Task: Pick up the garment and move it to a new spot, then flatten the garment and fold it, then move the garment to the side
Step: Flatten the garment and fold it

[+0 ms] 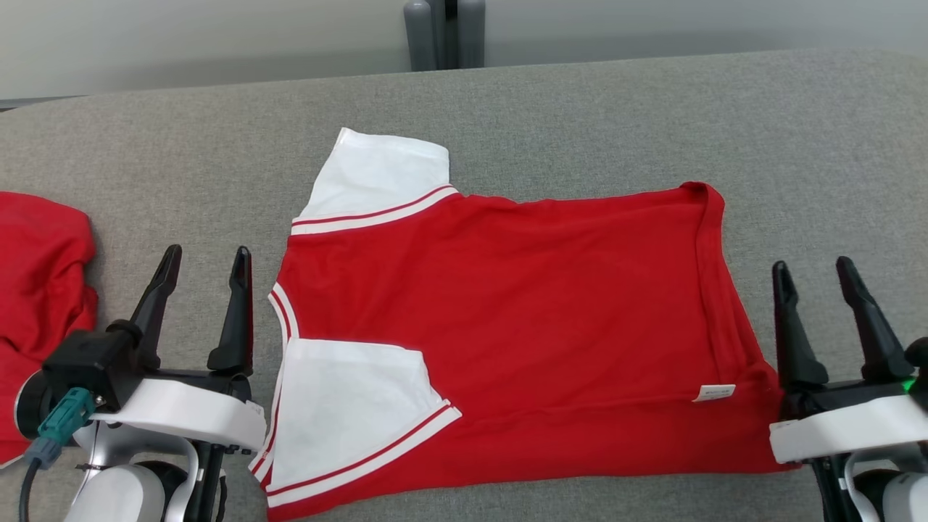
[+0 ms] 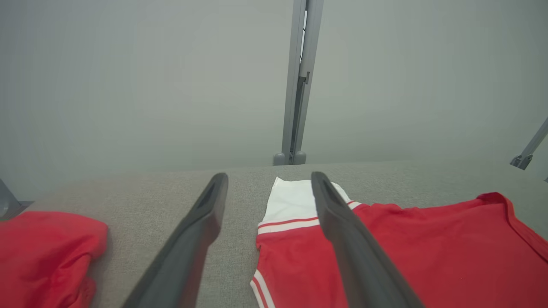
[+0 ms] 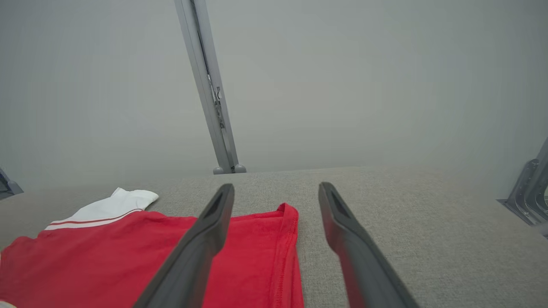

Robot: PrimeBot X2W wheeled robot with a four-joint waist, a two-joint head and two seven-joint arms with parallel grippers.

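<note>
The garment [image 1: 507,319] is a red shirt with white, red-striped sleeves, lying flat on the grey table [image 1: 580,116]. Its collar end points left and its hem right, with a small white label near the hem. My left gripper [image 1: 206,261] stands open just left of the collar, touching nothing. My right gripper [image 1: 812,268] is open just right of the hem, also empty. The left wrist view shows the garment [image 2: 385,252] past the open left gripper [image 2: 267,179]. In the right wrist view the hem [image 3: 287,239] lies between the open right gripper's [image 3: 276,190] fingers.
A second red cloth [image 1: 40,304] lies bunched at the table's left edge, also in the left wrist view [image 2: 43,252]. A grey post [image 1: 444,32] stands behind the table's far edge. Bare grey table surrounds the shirt on the far side and right.
</note>
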